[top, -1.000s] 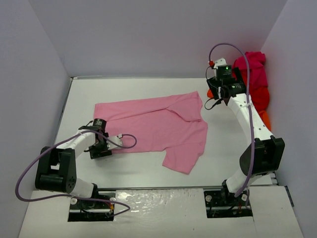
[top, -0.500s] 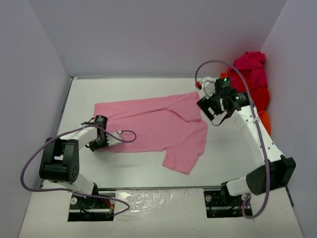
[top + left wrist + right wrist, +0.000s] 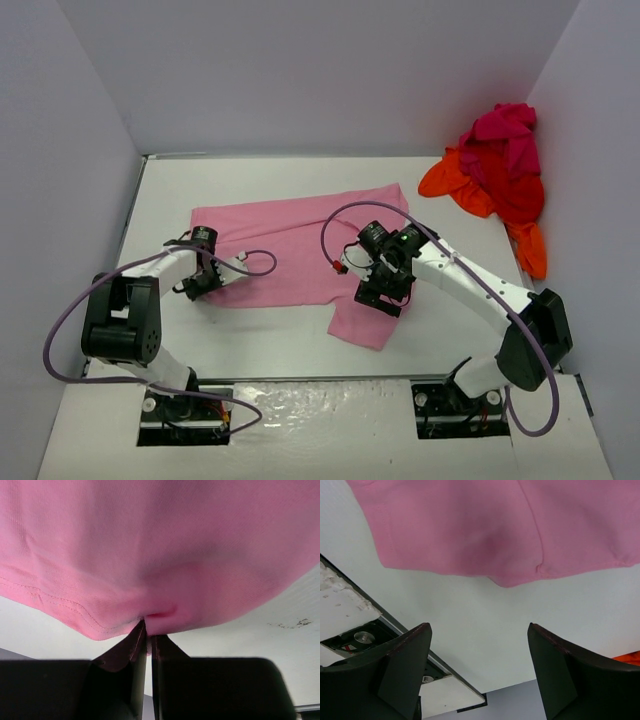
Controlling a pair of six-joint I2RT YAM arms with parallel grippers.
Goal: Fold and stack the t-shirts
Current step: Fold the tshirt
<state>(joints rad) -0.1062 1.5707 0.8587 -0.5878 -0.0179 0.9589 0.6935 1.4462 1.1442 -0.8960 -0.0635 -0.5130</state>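
Note:
A light pink t-shirt [image 3: 300, 250] lies spread flat on the white table [image 3: 270, 335]. My left gripper [image 3: 203, 285] is shut on the shirt's near-left hem. In the left wrist view the pink cloth [image 3: 160, 555] bunches into the closed tips of that gripper [image 3: 148, 630]. My right gripper [image 3: 380, 298] hovers over the shirt's near-right sleeve, open and holding nothing. The right wrist view has the pink sleeve edge [image 3: 470, 535] ahead of that gripper [image 3: 480, 630] and bare table between its fingers. Orange, red and magenta t-shirts [image 3: 500, 170] lie heaped at the back right.
Grey walls close the table in on the left, back and right. The heap leans into the right-hand corner, and an orange tail [image 3: 530, 250] trails along the right wall. The table's near edge and a base plate [image 3: 350, 625] show in the right wrist view.
My left gripper has shut on the pink hem. My right arm has swung from the heap at the back right to above the shirt's near-right sleeve, its jaws narrowing a little.

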